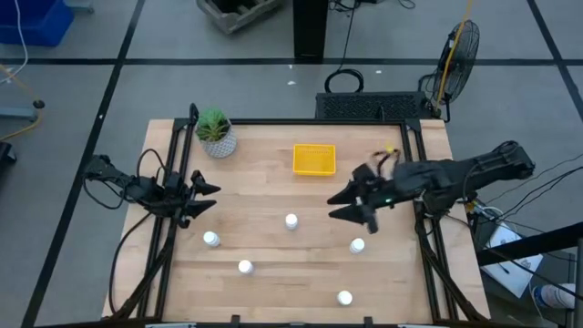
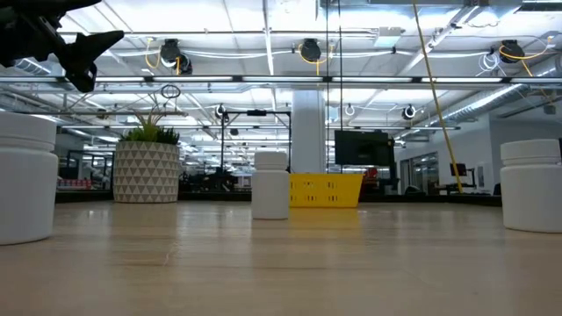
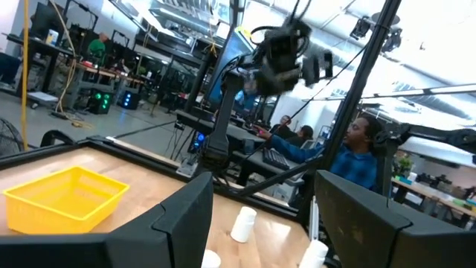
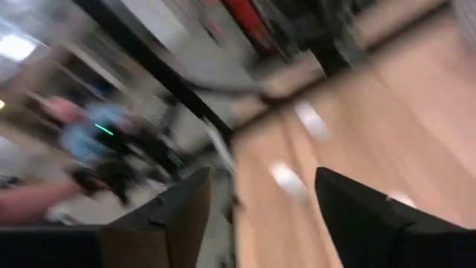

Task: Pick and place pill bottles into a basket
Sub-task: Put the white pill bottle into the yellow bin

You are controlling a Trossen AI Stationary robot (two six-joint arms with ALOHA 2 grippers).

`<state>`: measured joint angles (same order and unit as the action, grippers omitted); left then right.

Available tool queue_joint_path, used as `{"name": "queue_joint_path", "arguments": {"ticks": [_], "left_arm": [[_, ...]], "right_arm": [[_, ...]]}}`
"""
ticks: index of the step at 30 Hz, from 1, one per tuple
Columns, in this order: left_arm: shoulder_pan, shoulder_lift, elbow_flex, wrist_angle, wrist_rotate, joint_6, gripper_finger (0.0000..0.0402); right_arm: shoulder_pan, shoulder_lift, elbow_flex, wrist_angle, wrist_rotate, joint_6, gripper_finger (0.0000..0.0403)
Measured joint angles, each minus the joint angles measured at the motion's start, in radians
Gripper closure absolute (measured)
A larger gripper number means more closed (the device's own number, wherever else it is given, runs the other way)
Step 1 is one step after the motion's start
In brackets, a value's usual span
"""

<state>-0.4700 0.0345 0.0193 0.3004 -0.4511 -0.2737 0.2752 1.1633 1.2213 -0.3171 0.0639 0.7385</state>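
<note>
Nearest the low camera, two pill bottles looming at the frame edges (image 2: 26,177) (image 2: 530,185), a third (image 2: 270,183) upright mid-table just in front of the basket (image 2: 327,190). From above, five white bottles standing apart on the wooden table (image 1: 264,155), all outside the basket (image 1: 314,159): one (image 1: 291,220) closest to the basket on its near side, one (image 1: 357,245) further out toward the right arm, one (image 1: 210,239) out toward the left arm, one (image 1: 244,266) beyond that, one (image 1: 344,297) farthest from the basket by the table's front edge. Basket yellow, shallow, empty as far as visible, sitting near the back edge with the potted plant (image 1: 216,133) beside it on the left-arm side. Right gripper (image 1: 344,204) raised over the table, between the basket and the bottle at its right-front, fingers spread wide, holding nothing, touching nothing; right wrist view heavily blurred, dark fingers (image 4: 169,216) well apart, pale bottle shapes smeared beyond. Left gripper (image 1: 206,199) parked at the table's left rail, well away from the basket, fingers (image 3: 186,216) also open wide and empty; left wrist view showing basket (image 3: 63,195) plus three bottles (image 3: 243,224) (image 3: 313,254) past the fingers. People seated at desks in the room behind (image 3: 349,152).
</note>
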Motion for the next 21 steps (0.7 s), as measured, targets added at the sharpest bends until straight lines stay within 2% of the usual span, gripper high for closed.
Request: {"name": "queue_joint_path", "arguments": {"ticks": [3, 7, 9, 15, 21], "left_arm": [[0.000, 0.000, 0.000, 0.001, 0.004, -0.023, 0.0160], [0.000, 0.000, 0.000, 0.002, 0.005, -0.022, 0.0160], [0.000, 0.000, 0.000, 0.004, 0.005, -0.024, 0.0160], [0.000, 0.000, 0.000, 0.005, 0.005, -0.022, 0.0160], [0.000, 0.000, 0.000, 0.008, 0.006, -0.130, 0.0160]], "right_arm": [[0.002, 0.082, 0.058, -0.197, 0.002, 0.110, 0.0130], [0.023, 0.163, 0.069, -0.342, -0.114, 0.356, 0.0104], [0.022, 0.197, 0.069, -0.336, -0.172, 0.426, 0.0104], [0.019, 0.245, 0.069, -0.430, -0.225, 0.459, 0.0126], [0.012, 0.260, 0.069, -0.587, -0.246, 0.480, 0.0143]]}}
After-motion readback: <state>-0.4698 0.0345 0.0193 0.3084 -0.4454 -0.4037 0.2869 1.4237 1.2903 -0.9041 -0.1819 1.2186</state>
